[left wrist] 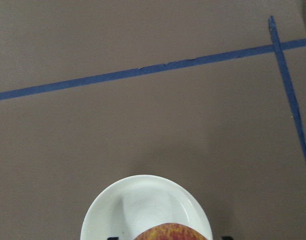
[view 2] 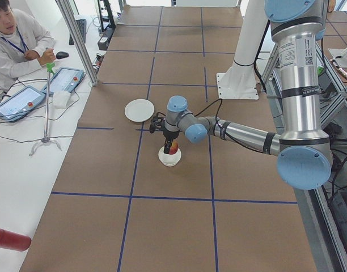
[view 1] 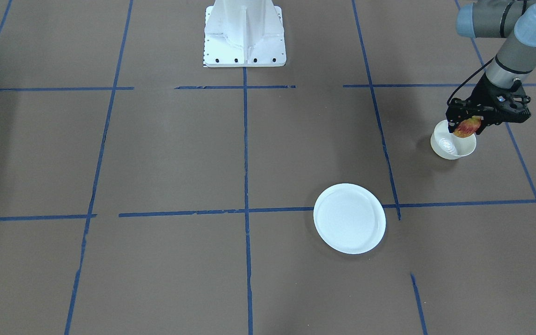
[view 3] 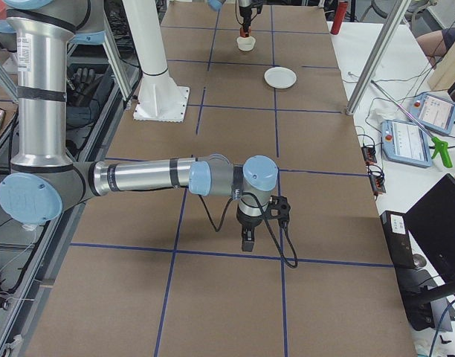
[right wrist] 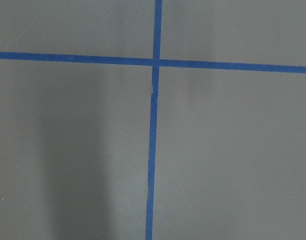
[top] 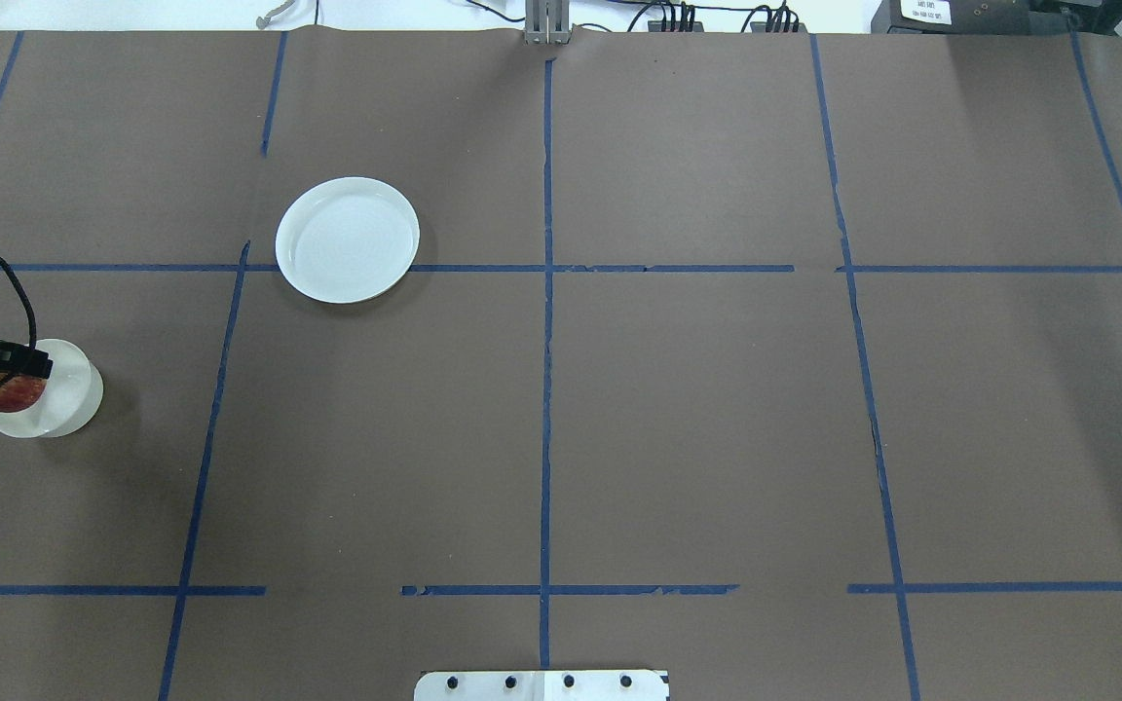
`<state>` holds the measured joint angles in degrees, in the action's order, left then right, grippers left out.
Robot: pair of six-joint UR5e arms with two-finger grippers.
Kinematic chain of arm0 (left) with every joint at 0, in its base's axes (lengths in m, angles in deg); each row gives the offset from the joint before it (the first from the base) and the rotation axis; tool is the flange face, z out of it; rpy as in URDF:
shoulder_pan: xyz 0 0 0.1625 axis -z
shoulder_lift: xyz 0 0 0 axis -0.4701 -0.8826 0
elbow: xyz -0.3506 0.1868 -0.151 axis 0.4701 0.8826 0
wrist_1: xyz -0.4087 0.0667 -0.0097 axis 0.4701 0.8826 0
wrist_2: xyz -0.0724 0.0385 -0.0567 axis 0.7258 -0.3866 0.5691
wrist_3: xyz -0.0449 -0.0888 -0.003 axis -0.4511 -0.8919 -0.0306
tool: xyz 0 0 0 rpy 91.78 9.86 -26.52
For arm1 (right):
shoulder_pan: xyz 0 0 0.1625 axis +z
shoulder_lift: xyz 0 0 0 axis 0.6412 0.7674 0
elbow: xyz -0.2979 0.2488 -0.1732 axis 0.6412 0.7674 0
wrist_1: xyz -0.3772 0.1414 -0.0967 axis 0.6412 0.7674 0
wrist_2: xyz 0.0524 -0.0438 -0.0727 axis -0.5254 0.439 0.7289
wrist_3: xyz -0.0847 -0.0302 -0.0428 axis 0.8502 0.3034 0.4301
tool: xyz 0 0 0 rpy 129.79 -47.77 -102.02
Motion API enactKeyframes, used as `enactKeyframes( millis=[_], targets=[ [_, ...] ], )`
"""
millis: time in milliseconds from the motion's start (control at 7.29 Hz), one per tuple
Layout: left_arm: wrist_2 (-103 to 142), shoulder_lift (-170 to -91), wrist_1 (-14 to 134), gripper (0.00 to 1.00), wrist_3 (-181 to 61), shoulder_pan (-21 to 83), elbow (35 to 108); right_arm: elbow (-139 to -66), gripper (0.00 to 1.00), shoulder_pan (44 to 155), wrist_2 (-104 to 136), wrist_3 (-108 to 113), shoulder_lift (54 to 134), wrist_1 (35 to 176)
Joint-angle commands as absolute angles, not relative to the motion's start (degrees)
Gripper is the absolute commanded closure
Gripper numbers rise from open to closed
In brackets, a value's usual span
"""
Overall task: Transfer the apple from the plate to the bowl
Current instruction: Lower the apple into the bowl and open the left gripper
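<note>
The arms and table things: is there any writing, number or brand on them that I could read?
No text can be read.
Left arm's label: print and a square code, too small.
Right arm's label: too small.
White sticker, overhead view: blurred.
Apple, plate, bowl: no marks show.

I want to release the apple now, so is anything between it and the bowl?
Nothing visible. The left gripper holds the apple right over the bowl, and the part of the bowl's inside that shows in the left wrist view has nothing in it. The plate lies apart, off the path.
</note>
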<state>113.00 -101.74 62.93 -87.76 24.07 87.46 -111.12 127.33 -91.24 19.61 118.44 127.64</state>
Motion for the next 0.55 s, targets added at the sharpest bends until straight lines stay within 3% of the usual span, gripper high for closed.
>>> enactKeyframes(
  millis=[0,411],
  targets=[
    [113.09,-102.63,64.03,1.0,-88.5,23.9,85.02,-111.11,0.0,127.33,-91.24,19.65,118.44,127.64],
    [113.18,-105.8,64.03,1.0,-88.93,23.81,81.59,-111.11,0.0,127.33,-91.24,19.56,118.44,127.64]
  ],
)
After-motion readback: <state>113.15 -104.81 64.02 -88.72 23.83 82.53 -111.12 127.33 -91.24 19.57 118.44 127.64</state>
